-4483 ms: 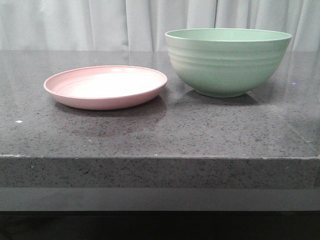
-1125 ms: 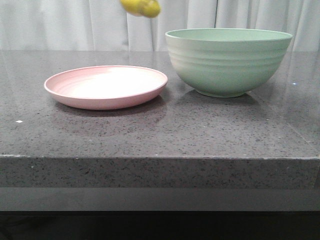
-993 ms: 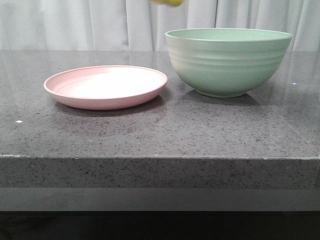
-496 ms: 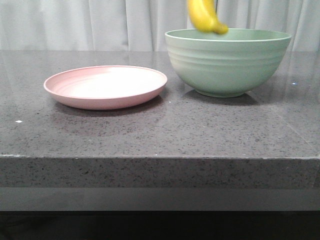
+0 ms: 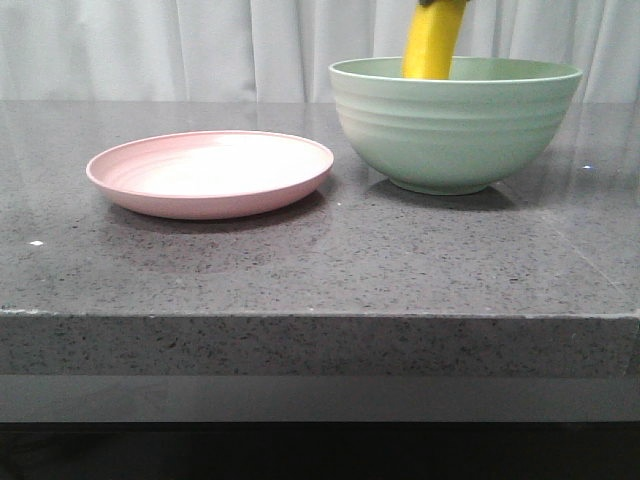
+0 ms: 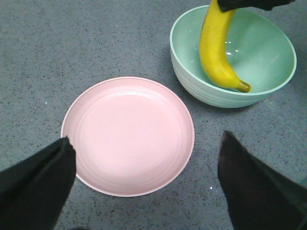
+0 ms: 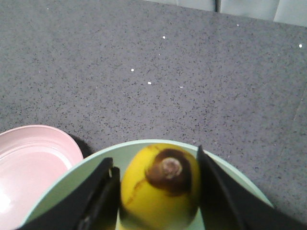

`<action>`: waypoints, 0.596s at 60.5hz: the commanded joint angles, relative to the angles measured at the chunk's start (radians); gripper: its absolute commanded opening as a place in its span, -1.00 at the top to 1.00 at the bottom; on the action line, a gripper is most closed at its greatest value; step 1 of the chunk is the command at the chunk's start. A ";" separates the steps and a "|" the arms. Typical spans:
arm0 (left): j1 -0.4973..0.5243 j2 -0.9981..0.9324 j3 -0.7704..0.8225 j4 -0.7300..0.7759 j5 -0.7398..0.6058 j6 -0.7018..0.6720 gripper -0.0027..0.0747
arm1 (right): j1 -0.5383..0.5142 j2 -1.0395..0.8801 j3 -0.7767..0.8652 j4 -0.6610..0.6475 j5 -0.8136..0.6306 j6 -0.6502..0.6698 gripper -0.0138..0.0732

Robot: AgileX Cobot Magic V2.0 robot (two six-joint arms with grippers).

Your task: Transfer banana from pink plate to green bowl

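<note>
The yellow banana (image 5: 433, 42) hangs upright over the green bowl (image 5: 455, 130), its lower end down inside the bowl. My right gripper (image 7: 158, 179) is shut on the banana (image 7: 160, 187), with the bowl rim (image 7: 62, 179) below it. In the left wrist view the banana (image 6: 216, 52) hangs into the bowl (image 6: 273, 57), with the right gripper holding its top end at the frame's edge. The pink plate (image 5: 210, 172) lies empty on the counter left of the bowl. My left gripper (image 6: 144, 184) is open and empty, hovering above the plate (image 6: 128, 135).
The dark speckled stone counter (image 5: 330, 260) has its front edge near the camera. White curtains (image 5: 150, 45) hang behind it. The plate's edge also shows in the right wrist view (image 7: 29, 163).
The banana, above the plate's right side earlier, has moved right over the bowl and now hangs upright, partly lowered into it. The plate and bowl have stayed put.
</note>
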 commanded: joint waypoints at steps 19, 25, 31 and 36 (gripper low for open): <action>0.002 -0.017 -0.025 -0.011 -0.073 -0.008 -0.59 | -0.011 -0.050 -0.035 0.026 -0.033 -0.012 -0.59; 0.002 -0.017 -0.025 -0.011 -0.073 -0.008 -0.59 | -0.011 -0.050 -0.035 0.026 -0.034 -0.012 -0.61; 0.002 -0.017 -0.025 -0.011 -0.073 -0.008 -0.59 | -0.011 -0.059 -0.038 0.026 -0.033 -0.012 -0.61; 0.002 -0.017 -0.025 -0.011 -0.073 -0.008 -0.59 | -0.011 -0.075 -0.038 0.026 -0.033 -0.012 -0.61</action>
